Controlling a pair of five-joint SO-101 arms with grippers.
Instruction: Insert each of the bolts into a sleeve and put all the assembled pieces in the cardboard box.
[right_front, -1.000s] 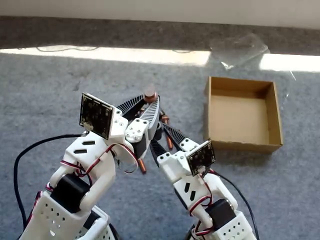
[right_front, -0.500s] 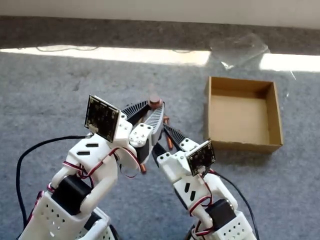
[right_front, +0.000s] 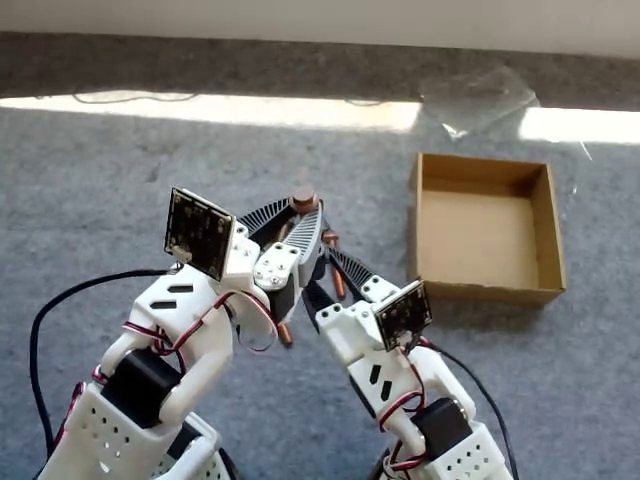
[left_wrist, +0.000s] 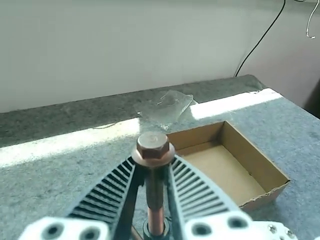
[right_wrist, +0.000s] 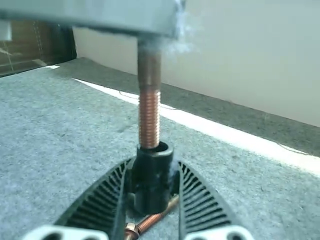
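chg: bolt (left_wrist: 153, 147) lowered by left hand (left_wrist: 155, 166), threaded tip now set in sleeve (right_wrist: 150, 186) mouth → insertion begun, judged not seated | left hand clamped on bolt under hex head; right hand (right_wrist: 154, 168) clamped on sleeve, below | bolt coppery metal, sleeve smooth black tube | cardboard box (right_front: 480, 163) beyond both hands

I have my left gripper (right_front: 300, 208) clamped on a copper bolt (right_front: 303, 199), head up, about the middle of the table (right_front: 100, 200). My right gripper (right_front: 322, 270) sits just on the near side of it, tucked under the left one. A loose bolt (right_front: 337, 272) lies beside the right gripper, and a second loose bolt (right_front: 286, 334) lies between the two arms. The cardboard box (right_front: 490, 291) stands open towards the right edge, with a clear plastic bag (right_front: 478, 97) beyond it near the far edge.
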